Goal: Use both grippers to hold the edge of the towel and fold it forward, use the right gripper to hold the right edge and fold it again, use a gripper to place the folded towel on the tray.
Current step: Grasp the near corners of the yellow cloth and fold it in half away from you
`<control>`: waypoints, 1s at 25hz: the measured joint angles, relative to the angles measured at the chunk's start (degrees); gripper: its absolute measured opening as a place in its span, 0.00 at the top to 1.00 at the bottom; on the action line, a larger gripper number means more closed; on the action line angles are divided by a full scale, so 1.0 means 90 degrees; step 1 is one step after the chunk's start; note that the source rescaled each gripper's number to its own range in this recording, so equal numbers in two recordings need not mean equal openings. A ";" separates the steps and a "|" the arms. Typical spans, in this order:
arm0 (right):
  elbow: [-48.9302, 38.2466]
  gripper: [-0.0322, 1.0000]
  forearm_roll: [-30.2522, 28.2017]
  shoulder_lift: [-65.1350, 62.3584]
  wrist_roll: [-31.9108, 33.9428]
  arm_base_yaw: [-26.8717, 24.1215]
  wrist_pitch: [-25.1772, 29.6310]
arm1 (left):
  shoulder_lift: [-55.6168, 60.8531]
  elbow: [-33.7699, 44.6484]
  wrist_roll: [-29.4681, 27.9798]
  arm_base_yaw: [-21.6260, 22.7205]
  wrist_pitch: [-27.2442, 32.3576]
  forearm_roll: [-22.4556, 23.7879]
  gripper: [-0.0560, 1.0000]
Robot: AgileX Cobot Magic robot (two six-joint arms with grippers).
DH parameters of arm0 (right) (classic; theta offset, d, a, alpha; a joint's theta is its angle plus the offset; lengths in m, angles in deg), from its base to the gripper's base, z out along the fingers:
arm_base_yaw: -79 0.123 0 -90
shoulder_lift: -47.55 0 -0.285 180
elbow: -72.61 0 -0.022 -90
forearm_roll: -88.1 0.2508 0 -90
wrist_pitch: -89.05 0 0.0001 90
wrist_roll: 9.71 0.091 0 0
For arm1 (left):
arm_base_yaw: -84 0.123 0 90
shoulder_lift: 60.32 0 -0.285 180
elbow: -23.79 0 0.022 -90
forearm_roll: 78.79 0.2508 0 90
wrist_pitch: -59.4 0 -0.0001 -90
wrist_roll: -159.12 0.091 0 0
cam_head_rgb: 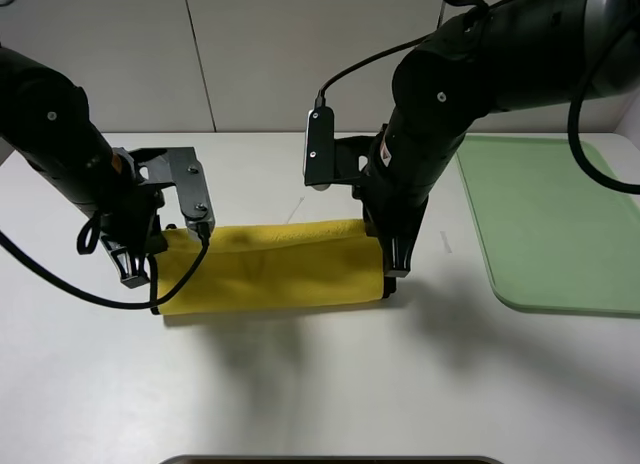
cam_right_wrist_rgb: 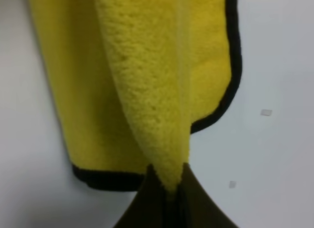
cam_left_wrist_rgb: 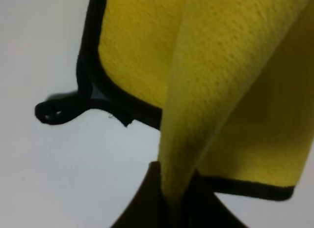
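White table [cam_head_rgb: 300, 404] under you. Your left gripper [cam_left_wrist_rgb: 171, 196] is clamped on a fold of the yellow towel [cam_head_rgb: 280, 269] at its left end, and your right gripper [cam_right_wrist_rgb: 169, 193] pinches its right end. The towel lies doubled over between them. The green tray [cam_head_rgb: 550, 224] sits apart, beyond the towel's right end.

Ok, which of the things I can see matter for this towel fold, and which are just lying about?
In the job:
towel, pinched by left gripper and right gripper
green tray, off to the right

Just lying about:
white specks on the table
dark rim at the near table edge
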 joint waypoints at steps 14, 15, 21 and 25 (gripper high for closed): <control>0.0000 0.97 -0.0338 0.0479 0.0004 -0.0071 -0.0536 | -0.0544 0.0063 -0.0200 0.0010 -0.0939 0.0154 0.95; 0.0000 0.97 -0.0363 0.0502 0.0004 -0.0071 -0.0568 | -0.0544 0.0063 -0.0200 0.0010 -0.1008 0.0171 0.95; 0.0000 0.97 -0.0368 0.0507 0.0004 -0.0071 -0.0638 | -0.0544 0.0063 -0.0214 0.0010 -0.1191 0.0220 0.92; 0.0000 0.79 -0.0534 0.0507 0.0004 -0.0071 -0.0651 | -0.0544 0.0063 -0.0247 0.0010 -0.1167 0.0280 0.71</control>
